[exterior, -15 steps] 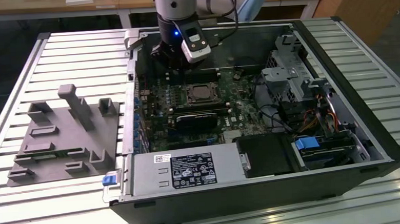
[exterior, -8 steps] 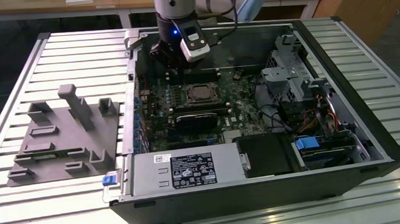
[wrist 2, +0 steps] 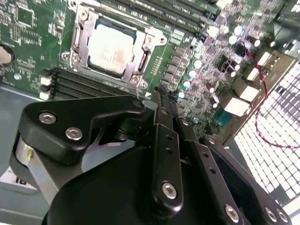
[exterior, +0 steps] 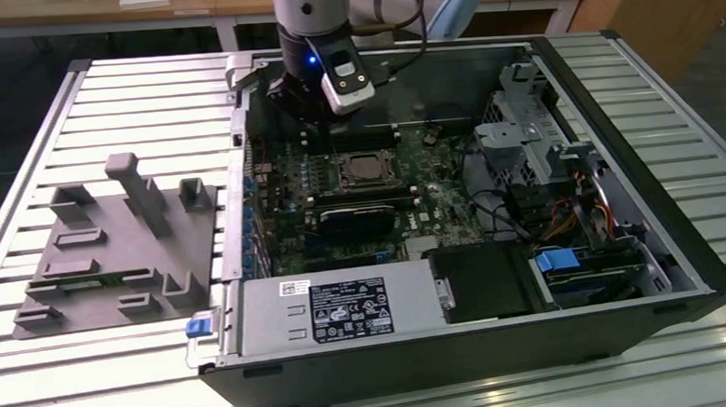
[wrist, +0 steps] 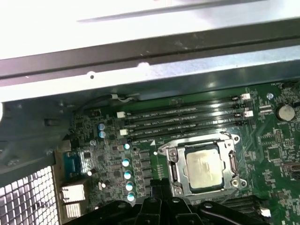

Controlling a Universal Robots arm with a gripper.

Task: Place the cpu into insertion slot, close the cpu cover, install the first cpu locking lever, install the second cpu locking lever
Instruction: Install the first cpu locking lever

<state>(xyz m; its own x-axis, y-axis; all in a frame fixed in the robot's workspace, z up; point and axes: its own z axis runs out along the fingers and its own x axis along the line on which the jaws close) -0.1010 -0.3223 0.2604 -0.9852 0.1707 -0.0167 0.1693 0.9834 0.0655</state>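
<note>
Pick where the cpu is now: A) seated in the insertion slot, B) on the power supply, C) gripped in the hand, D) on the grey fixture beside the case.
A: in the second wrist view the cpu lies flat inside the metal rim of the insertion slot on the motherboard.

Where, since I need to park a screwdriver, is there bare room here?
Bare slatted table around the grey fixture and along the computer case's near side. Crowded inside the case, where the gripper hangs near the cpu.
</note>
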